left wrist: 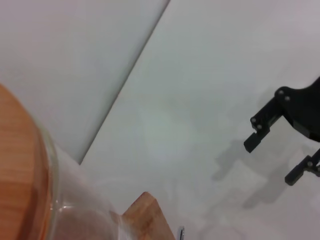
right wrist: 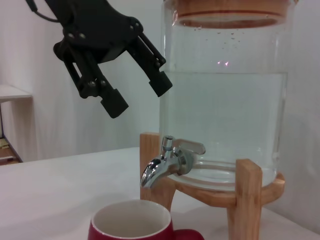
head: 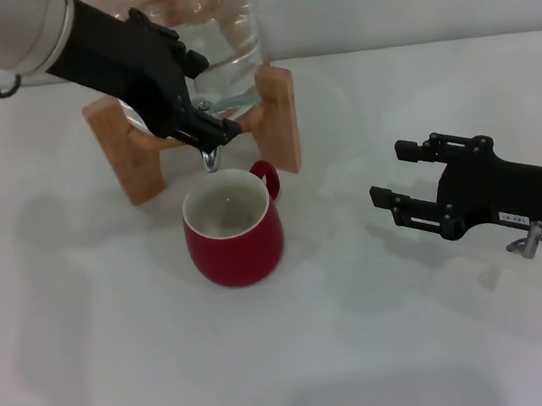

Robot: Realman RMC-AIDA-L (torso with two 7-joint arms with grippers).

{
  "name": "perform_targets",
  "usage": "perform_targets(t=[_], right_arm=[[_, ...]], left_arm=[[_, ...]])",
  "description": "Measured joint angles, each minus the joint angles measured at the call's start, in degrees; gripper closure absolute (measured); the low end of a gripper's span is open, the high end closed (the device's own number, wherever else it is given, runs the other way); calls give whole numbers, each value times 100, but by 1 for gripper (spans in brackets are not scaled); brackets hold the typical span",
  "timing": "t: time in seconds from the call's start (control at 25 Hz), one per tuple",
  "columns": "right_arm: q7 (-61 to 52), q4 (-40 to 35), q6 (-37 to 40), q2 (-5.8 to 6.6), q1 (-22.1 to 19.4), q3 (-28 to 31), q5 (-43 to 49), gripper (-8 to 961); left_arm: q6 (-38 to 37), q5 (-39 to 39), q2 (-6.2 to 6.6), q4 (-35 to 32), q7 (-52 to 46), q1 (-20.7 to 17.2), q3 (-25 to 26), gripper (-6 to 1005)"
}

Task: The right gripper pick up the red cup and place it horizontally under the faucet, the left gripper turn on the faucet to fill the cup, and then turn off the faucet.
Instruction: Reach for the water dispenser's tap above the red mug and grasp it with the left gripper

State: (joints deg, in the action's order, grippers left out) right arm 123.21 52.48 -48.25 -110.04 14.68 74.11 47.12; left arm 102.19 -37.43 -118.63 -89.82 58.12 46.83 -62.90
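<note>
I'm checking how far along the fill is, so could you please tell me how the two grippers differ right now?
The left gripper hangs above the faucet by the water jar, clear of the lever; the right gripper sits low over the table, well to the right of the red cup. The left points down at the faucet; the right lies level, pointing toward the cup. Both are black, open and empty.

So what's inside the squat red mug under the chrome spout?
The red mug shows a bare off-white interior, no visible water; the right wrist view hides its bottom. The chrome spout isn't pouring.

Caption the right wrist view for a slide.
Open left gripper hovers above the faucet, red cup waiting under the spout.
</note>
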Motion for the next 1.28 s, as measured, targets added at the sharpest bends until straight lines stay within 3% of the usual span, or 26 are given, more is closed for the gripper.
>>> perform_targets(t=[0.44, 1.28], right_arm=[[5, 18, -35, 5, -43, -3, 0, 321], [19, -3, -9, -9, -37, 59, 1, 321]], left_arm=[[137, 563, -12, 601, -82, 717, -91, 180], [-757, 668, -33, 1624, 89, 1000, -544, 181]])
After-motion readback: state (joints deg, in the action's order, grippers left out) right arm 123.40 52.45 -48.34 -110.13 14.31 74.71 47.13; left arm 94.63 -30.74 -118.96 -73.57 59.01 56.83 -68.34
